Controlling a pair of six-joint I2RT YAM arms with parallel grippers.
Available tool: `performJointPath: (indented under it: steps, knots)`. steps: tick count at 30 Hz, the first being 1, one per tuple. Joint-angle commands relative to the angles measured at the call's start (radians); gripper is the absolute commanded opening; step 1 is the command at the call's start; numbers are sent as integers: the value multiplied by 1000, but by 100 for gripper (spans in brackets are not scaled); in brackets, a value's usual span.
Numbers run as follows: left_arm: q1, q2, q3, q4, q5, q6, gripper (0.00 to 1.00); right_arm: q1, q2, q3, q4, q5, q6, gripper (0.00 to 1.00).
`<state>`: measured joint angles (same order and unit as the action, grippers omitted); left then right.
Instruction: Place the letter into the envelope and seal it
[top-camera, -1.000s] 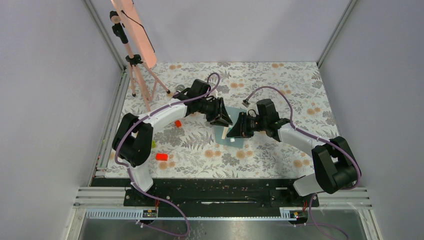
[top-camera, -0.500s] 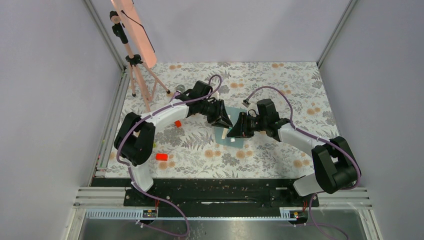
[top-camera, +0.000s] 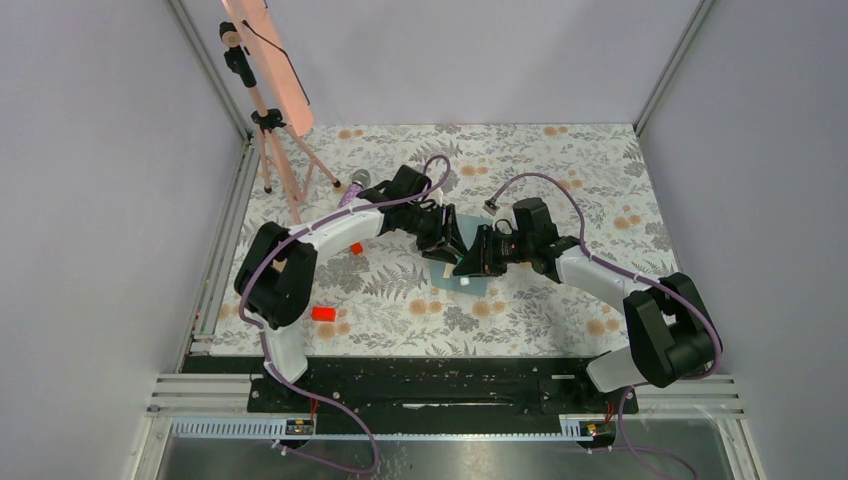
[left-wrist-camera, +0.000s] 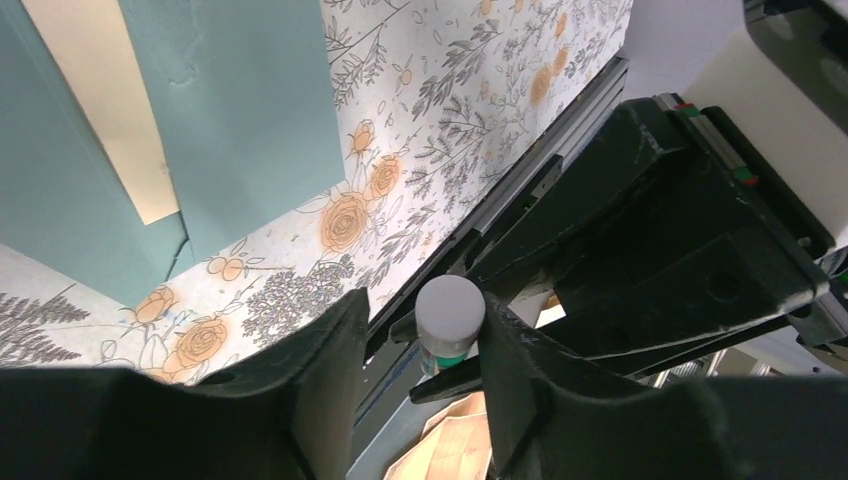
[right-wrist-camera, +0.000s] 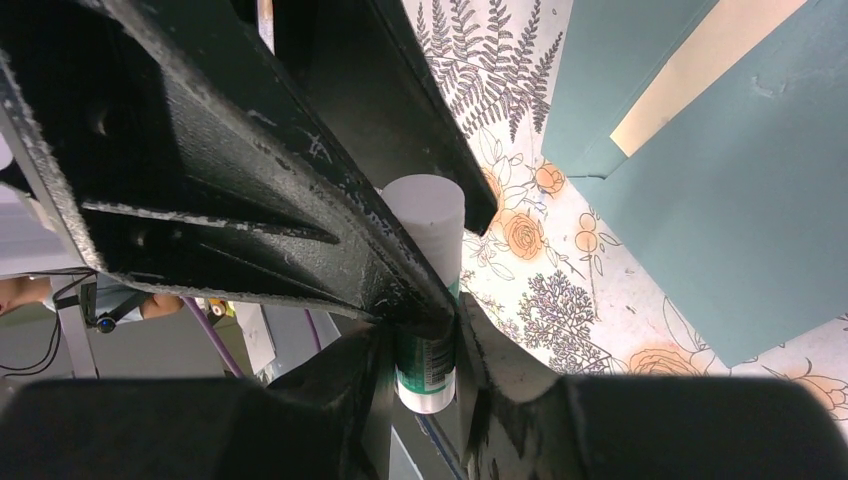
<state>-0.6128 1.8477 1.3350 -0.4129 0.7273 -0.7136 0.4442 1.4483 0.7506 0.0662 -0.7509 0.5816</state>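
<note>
Right pincer (right-wrist-camera: 422, 338) is clamped on the body of the glue stick (right-wrist-camera: 425, 372), which looks lifted off the counter (top-camera: 560, 170), above the envelope. Left pincer (left-wrist-camera: 425, 312) is half-spread, jaws straddling the cap (left-wrist-camera: 450, 308). One finger looks to be on it and there's daylight on the other side, so no grip on it yet.

Envelope (right-wrist-camera: 730, 220) lies flat mid-counter under both wrists, and the flap looks open. Letter (right-wrist-camera: 700, 70) sits in it, with one tan strip showing between two teal panels. Can't tell if it's fully seated.

My read: uncapping, ahead of gluing the flap.

Doing it well:
- Left closes square on the cap only, clear of the green label band. Otherwise it clamps the tube too and nothing separates.
- Right holds the tube fixed. Left pulls straight along the stick axis, with a small twist if it binds. No sideways levering, or the tube could pivot in the right jaws.
- Arms are nose to nose, so pull apart, not across.
- Stay high enough that no fingertip drags the envelope or nudges the letter out.
- Park the cap well apart from the flap, where it won't roll.
</note>
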Motion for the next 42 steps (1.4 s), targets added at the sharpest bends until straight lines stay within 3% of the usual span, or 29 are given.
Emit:
performJointPath:
  steps: [1,5,8,31,42]
  knots:
    - [-13,-4,42,8,7,15,37,4,-17,38,44,-15,-5,0]
    - [-12,4,42,23,17,1,13,4,-13,36,44,-20,-2,0]
    - [-11,5,41,23,17,-3,0,4,-14,32,44,-22,-2,0]
    - [45,10,107,7,-57,-9,0,27,-84,-130,168,-106,73,0]
    - [68,47,229,-22,-125,-14,0,77,-100,-128,147,-116,46,0]
